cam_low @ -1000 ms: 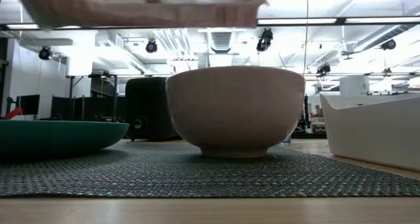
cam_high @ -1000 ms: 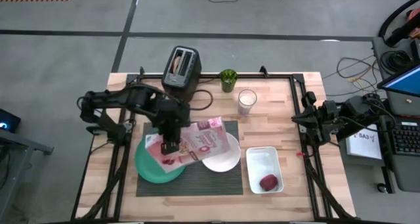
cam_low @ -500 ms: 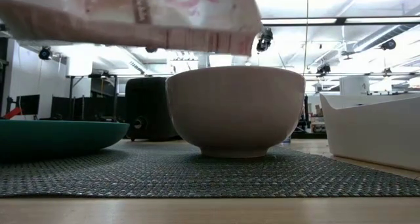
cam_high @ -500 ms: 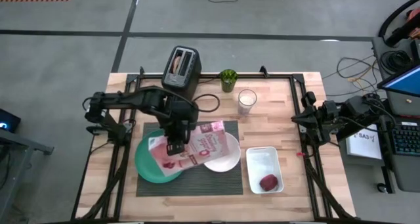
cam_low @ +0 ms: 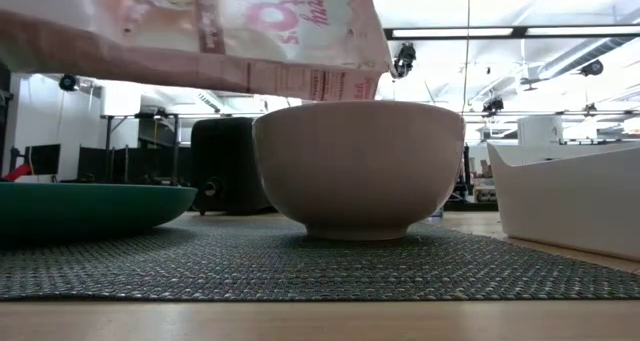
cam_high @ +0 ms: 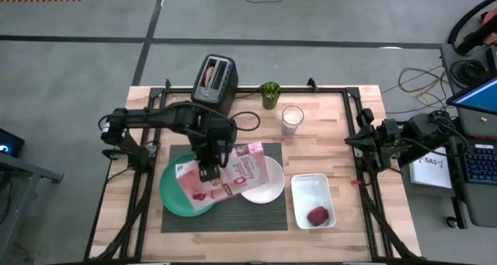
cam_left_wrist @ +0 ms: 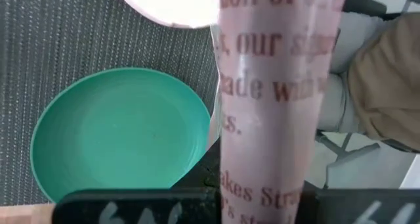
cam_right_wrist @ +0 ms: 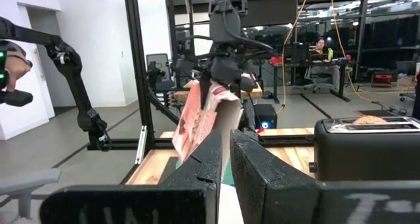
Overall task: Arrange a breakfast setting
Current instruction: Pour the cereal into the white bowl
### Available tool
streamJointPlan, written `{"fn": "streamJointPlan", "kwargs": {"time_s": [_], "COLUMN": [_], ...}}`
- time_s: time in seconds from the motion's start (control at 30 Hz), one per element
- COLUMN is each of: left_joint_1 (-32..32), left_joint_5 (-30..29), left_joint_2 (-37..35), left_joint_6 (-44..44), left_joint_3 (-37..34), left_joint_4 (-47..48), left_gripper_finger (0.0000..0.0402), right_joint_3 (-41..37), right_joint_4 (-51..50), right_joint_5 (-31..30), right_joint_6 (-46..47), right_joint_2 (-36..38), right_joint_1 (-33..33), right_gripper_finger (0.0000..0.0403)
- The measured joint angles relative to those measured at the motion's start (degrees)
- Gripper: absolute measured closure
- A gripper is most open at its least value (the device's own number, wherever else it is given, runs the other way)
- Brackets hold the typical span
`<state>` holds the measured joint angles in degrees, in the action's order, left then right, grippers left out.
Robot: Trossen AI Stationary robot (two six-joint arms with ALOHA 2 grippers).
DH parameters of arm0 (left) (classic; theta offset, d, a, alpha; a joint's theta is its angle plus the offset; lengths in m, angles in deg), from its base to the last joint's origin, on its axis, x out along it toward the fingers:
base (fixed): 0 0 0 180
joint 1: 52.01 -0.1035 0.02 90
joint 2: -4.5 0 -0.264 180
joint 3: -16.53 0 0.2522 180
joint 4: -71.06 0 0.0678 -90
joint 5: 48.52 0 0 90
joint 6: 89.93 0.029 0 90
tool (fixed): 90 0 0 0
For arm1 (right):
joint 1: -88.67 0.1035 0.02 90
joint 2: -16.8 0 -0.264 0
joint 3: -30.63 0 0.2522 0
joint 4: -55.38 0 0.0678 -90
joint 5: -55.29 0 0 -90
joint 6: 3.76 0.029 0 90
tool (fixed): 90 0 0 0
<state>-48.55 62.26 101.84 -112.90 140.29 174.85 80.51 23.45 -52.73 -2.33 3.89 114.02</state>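
Setting largely laid out on the bench (cam_high: 155, 109): green plate (cam_high: 175, 197) and white bowl (cam_high: 268, 186) sit on the dark ribbed placemat (cam_high: 256, 217), with the white rectangular dish (cam_high: 311, 195) just beside it; black toaster (cam_high: 215, 78) and milk glass (cam_high: 292, 119) stand behind. Outstanding: the pink cereal box (cam_high: 233, 172). The left pincer (cam_high: 208, 172) is clenched on it, holding it tilted in the air above plate and bowl. The right pincer (cam_high: 353, 144) is clenched empty at the bench's right edge.
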Motion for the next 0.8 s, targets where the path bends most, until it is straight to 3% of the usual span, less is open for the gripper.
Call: {"fn": "streamJointPlan", "kwargs": {"time_s": [0.1,0.23,0.37,0.8], "left_joint_1": [-1.20,-2.56,-3.29,-4.13], "left_joint_5": [-0.02,4.13,2.51,4.87], "left_joint_2": [0.00,0.44,0.35,0.13], "left_joint_6": [-0.22,-1.03,-1.55,-1.66], "left_joint_3": [-0.04,-0.52,-0.18,0.21], "left_joint_4": [-0.03,-0.15,0.01,0.01], "left_gripper_finger": [0.0401,0.0401,0.0401,0.0402], "right_joint_3": [0.00,0.00,0.00,0.00], "right_joint_4": [0.00,-0.01,-0.02,-0.02], "right_joint_5": [0.00,0.00,0.00,-0.02], "right_joint_6": [0.02,0.00,0.02,-0.03], "right_joint_2": [0.00,0.00,0.00,0.00], "right_joint_1": [0.00,-0.01,0.00,-0.01], "right_gripper_finger": [0.0380,0.0380,0.0380,0.0380]}}
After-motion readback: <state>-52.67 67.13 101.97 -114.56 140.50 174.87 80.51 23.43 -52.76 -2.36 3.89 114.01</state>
